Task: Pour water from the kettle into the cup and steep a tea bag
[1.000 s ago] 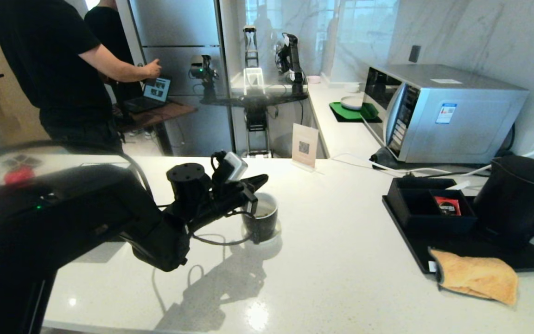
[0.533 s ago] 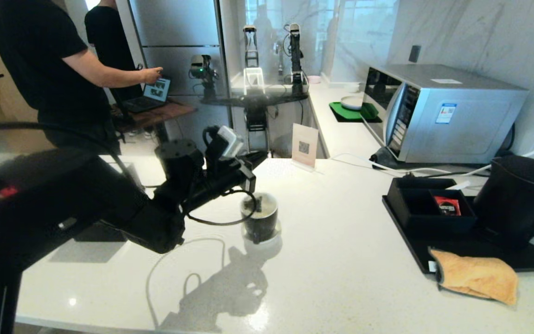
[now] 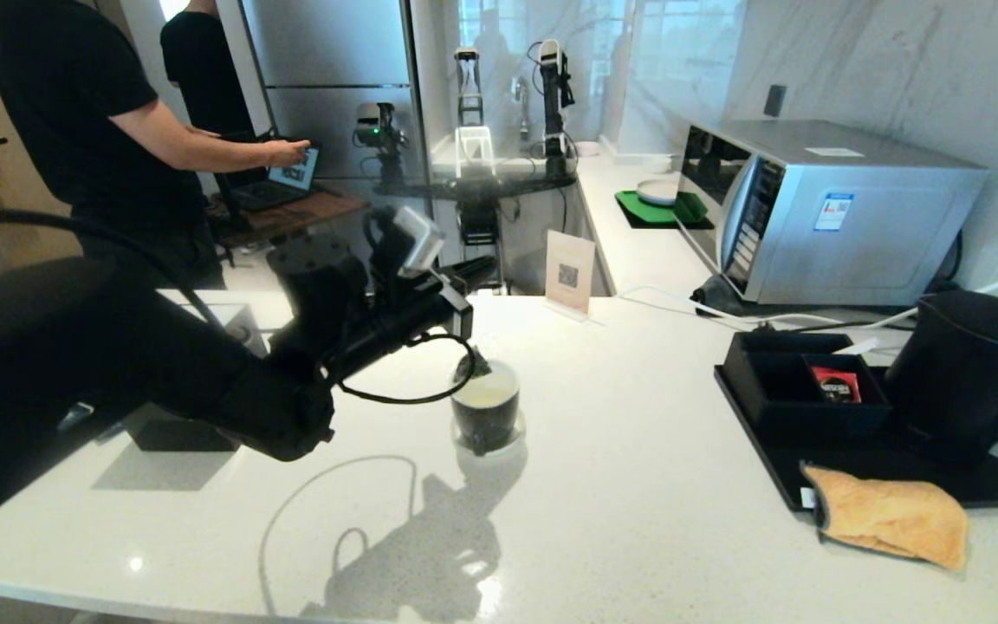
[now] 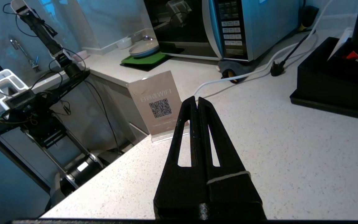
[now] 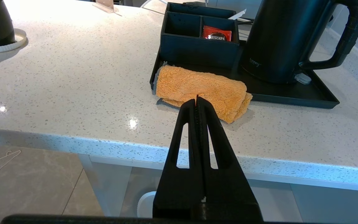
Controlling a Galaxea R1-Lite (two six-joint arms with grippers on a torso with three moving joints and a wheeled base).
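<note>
The black cup (image 3: 486,420) stands on a white coaster mid-counter, its inside pale. My left gripper (image 3: 487,264) hovers above and behind it, shut. The tea bag's white string (image 4: 228,177) runs across one finger in the left wrist view. The dark tea bag (image 3: 471,368) hangs at the cup's back rim. The black kettle (image 3: 967,373) sits on a black tray (image 3: 776,468) at the right, handle outward. My right gripper (image 5: 197,99) is shut with nothing in it, parked above the counter's front edge, facing the kettle (image 5: 278,37).
A black organiser (image 3: 798,390) on the tray holds a red sachet (image 3: 837,384). An orange cloth (image 3: 889,516) lies at the tray's front. A microwave (image 3: 819,208) and a WiFi sign (image 3: 570,270) stand behind. A person (image 3: 92,130) works at the back left.
My left arm has risen. The tea bag has come up from inside the cup to its rim. The right arm has not moved.
</note>
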